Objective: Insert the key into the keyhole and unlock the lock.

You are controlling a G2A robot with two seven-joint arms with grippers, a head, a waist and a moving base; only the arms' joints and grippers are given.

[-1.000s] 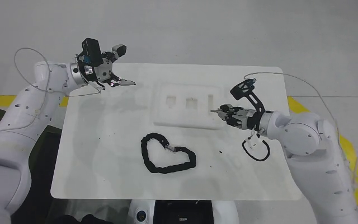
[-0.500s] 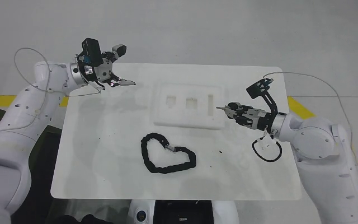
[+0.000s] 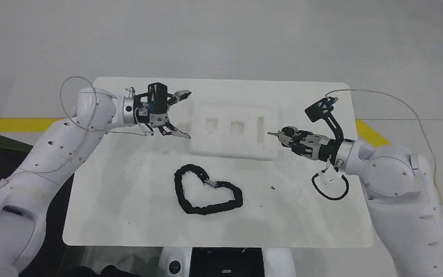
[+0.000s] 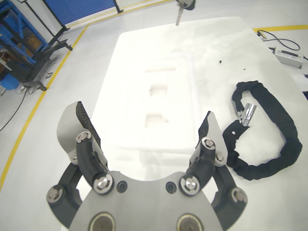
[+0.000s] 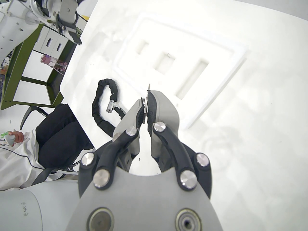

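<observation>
In the top view the left end effector [image 3: 185, 114] is over the tabletop [image 3: 124, 201] in the upper left of the frame. Its jaws are spread wide and empty, and it points toward the left edge of a white foam tray [image 3: 235, 147]. The left wrist view shows the same wide gap between its ribbed pads [image 4: 83, 118], with nothing held between them.

The right end effector [image 3: 284, 134] is at the centre right of the frame, just off the tray's right edge. Its jaws are pinched narrow on the key [image 3: 272, 133], whose slim shaft sticks out leftward over that edge.

The tray has three rectangular recesses and sits at the upper centre of the frame. Below it, at lower centre, the black chain lock [image 3: 183, 194] lies on the tabletop in a heart-shaped loop, well apart from both end effectors. Its silver lock cylinder [image 3: 210, 184] rests at the notch of the heart. A black cord loop [image 3: 324, 187] is just beside the right wrist, at the lower right.
</observation>
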